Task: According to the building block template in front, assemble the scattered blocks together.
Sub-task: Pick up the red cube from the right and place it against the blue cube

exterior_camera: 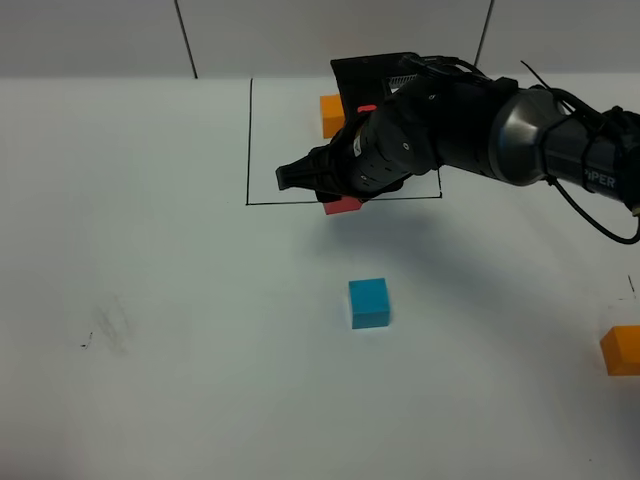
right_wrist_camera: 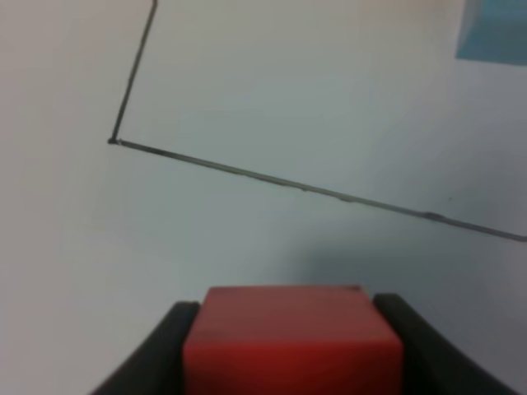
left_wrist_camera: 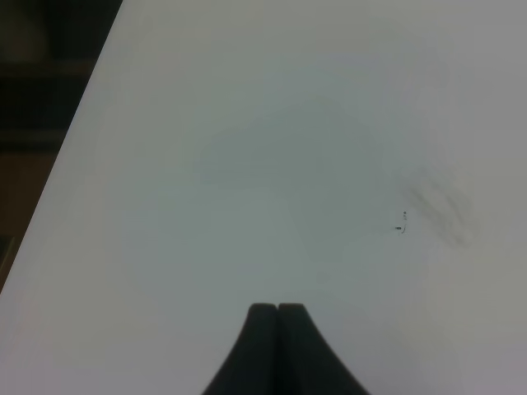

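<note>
My right gripper [exterior_camera: 335,197] is shut on the red cube [exterior_camera: 343,206] and holds it just above the front line of the black drawn rectangle [exterior_camera: 249,140]. The right wrist view shows the red cube [right_wrist_camera: 290,337] between the fingers, the rectangle's line [right_wrist_camera: 272,179] and the blue cube [right_wrist_camera: 494,29]. The loose blue cube [exterior_camera: 369,303] sits mid-table. The loose orange cube [exterior_camera: 621,350] sits at the right edge. Of the template, only its orange cube [exterior_camera: 331,115] and a red sliver [exterior_camera: 367,108] show; the arm hides the rest. My left gripper [left_wrist_camera: 277,309] is shut and empty over bare table.
The white table [exterior_camera: 150,400] has a grey smudge at the front left [exterior_camera: 105,330], which also shows in the left wrist view [left_wrist_camera: 436,210]. The table's edge [left_wrist_camera: 74,140] runs close to the left gripper. The right arm [exterior_camera: 520,125] stretches across the back right.
</note>
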